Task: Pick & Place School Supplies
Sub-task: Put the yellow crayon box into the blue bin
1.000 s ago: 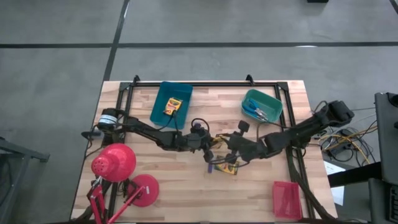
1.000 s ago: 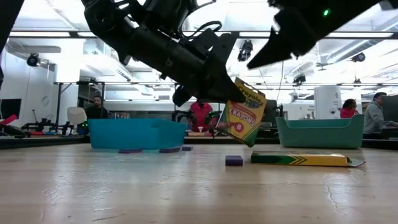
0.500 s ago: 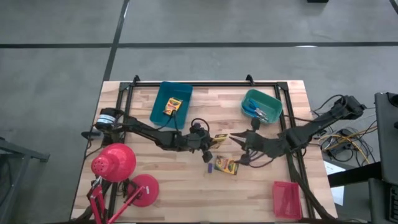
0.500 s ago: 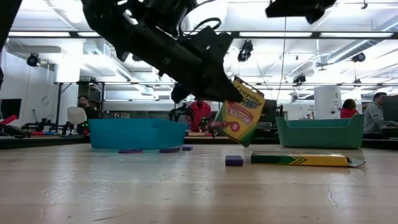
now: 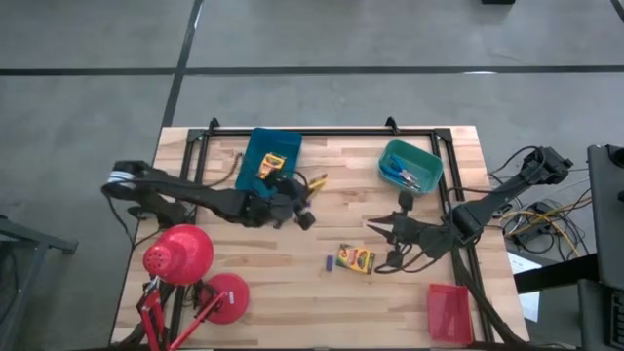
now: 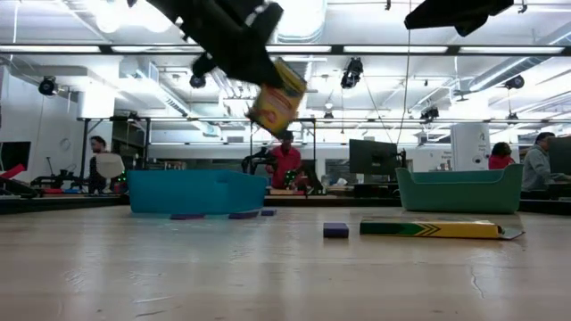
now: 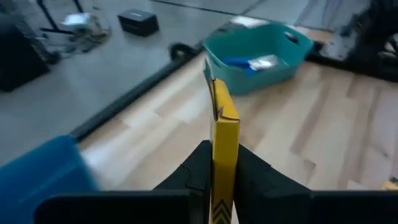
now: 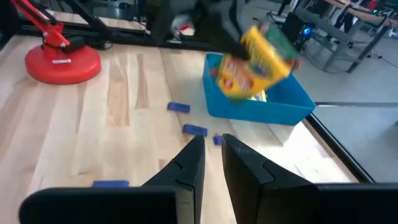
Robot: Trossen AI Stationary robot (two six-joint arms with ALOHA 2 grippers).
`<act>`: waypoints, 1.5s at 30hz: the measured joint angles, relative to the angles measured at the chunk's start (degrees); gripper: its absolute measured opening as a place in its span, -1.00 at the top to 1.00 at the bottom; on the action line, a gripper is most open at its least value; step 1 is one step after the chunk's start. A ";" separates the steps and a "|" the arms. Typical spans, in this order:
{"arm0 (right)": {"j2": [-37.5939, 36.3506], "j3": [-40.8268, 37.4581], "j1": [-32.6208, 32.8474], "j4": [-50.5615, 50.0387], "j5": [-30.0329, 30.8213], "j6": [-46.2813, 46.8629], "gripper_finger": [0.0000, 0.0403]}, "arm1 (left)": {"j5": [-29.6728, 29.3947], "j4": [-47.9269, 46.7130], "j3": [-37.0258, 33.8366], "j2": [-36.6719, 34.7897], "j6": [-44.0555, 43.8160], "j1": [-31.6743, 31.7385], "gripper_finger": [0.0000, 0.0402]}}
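Since a second ago the left tool (image 5: 295,187) has carried its crayon box (image 5: 310,182) up and away from the middle of the table (image 5: 292,283), toward the blue tray (image 5: 255,146), while the right tool (image 5: 376,226) has drawn back toward its own side of the table. The left tool is clamped on the yellow box, gripping it by its broad faces well above the wood, with the blue tray just beyond and below it; a first crayon box (image 5: 269,166) already lies in that tray. The right tool hangs empty, its fingers nearly together. Nearer to it than to the left tool, a third crayon box (image 5: 356,259) lies flat on the table with a small purple stick (image 5: 330,261) just beside it, and the scissors (image 5: 400,175) rest in the teal tray (image 5: 429,156). The risk, as I judge it, is the release: the box is tilted and pinched only at one end, so letting go too soon or too high could drop it on the tray's rim or outside it.
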 joint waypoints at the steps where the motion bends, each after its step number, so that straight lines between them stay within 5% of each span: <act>1: -0.06 0.00 0.01 -0.13 -0.01 -0.11 0.74 | -1.00 -1.17 0.00 -1.43 -0.01 0.04 0.79; 7: -0.16 0.00 0.00 -0.95 0.04 -0.13 0.74 | -10.47 -9.73 0.02 -8.23 -2.50 0.62 0.79; 19: -0.16 0.00 -0.02 -0.88 0.07 -1.64 0.74 | -10.85 -26.02 0.00 -8.55 -14.44 8.15 0.79; 26: -0.16 0.00 -0.02 -0.89 0.07 -2.67 0.74 | -10.57 -25.36 -2.57 -5.99 -18.14 12.81 0.79; 33: -0.14 -0.04 -0.04 -0.87 0.07 -2.70 0.74 | -4.07 -22.81 -7.65 -6.26 -15.23 18.01 0.79; 40: -0.14 -0.09 -0.04 -0.87 0.09 -3.55 0.74 | 10.40 -13.39 -11.50 -6.26 -6.56 24.59 0.79; 45: -0.14 -0.09 -0.13 -0.87 0.11 -3.96 0.74 | 11.84 -10.43 -12.69 -6.26 -6.93 26.72 0.75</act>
